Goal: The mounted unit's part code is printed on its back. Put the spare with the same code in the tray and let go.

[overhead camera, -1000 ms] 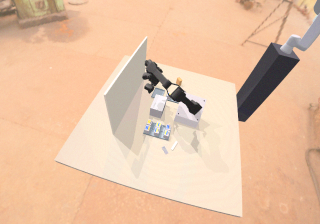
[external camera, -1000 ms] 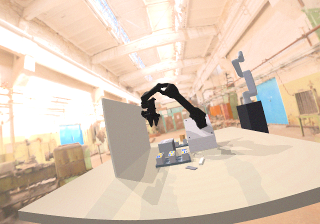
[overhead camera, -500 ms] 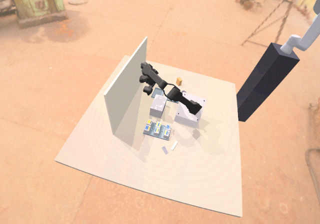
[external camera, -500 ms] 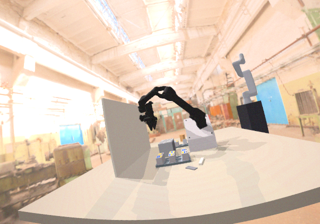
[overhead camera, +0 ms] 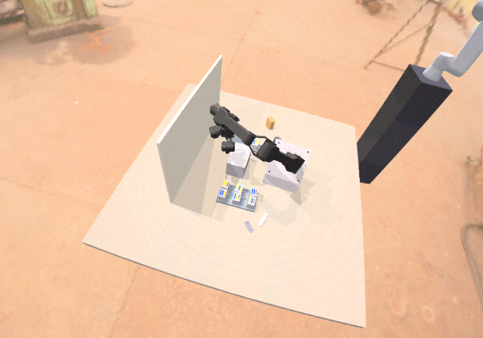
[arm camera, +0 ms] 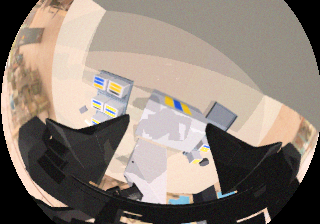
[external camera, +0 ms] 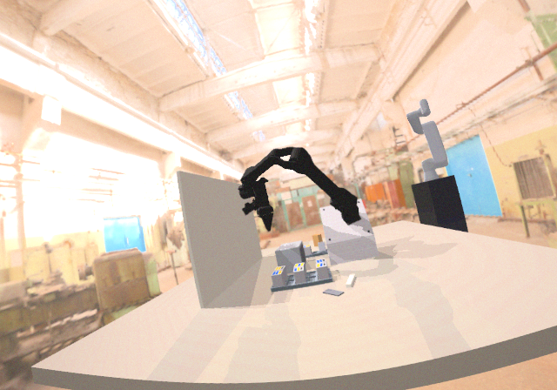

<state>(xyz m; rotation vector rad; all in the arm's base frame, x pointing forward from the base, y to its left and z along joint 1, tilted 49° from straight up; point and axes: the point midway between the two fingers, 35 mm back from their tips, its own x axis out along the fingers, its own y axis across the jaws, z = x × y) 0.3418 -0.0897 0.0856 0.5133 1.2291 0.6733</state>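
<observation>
A: Start with the big things. What lies around the fingers?

B: Under everything, a broad pale table [overhead camera: 312,256], matt and flat. Just behind the fingers stands a tall grey panel [overhead camera: 187,147], thin, smooth and upright. The black arm [external camera: 310,165] arches over from a blocky pale-grey base [overhead camera: 288,170] well off to the far side of the fingers.

A: And the gripper itself?

B: The gripper [external camera: 266,219] hangs in the air, pointing down, its dark wedge-shaped fingers spread wide with nothing between them.

A: Where is the mounted unit?

B: Directly below the fingers: a boxy light-grey mounted unit [arm camera: 170,127], faceted and dull. In the wrist view a striped yellow and blue label runs along its far edge; I cannot read any code.

A: The spares?

B: Off to one side of the fingers, on a flat dark-grey rack [overhead camera: 238,198], sit small grey spares [overhead camera: 238,188], each topped with a yellow and blue label. None touches the fingers.

A: The tray?

B: A shallow grey-blue tray [arm camera: 222,115], square-edged, beyond the unit on the other side.

A: Smaller bits?

B: A tan block [overhead camera: 269,122], a white bar [overhead camera: 263,219] and a flat grey chip [overhead camera: 248,226] lie loose, well apart from the fingers
</observation>
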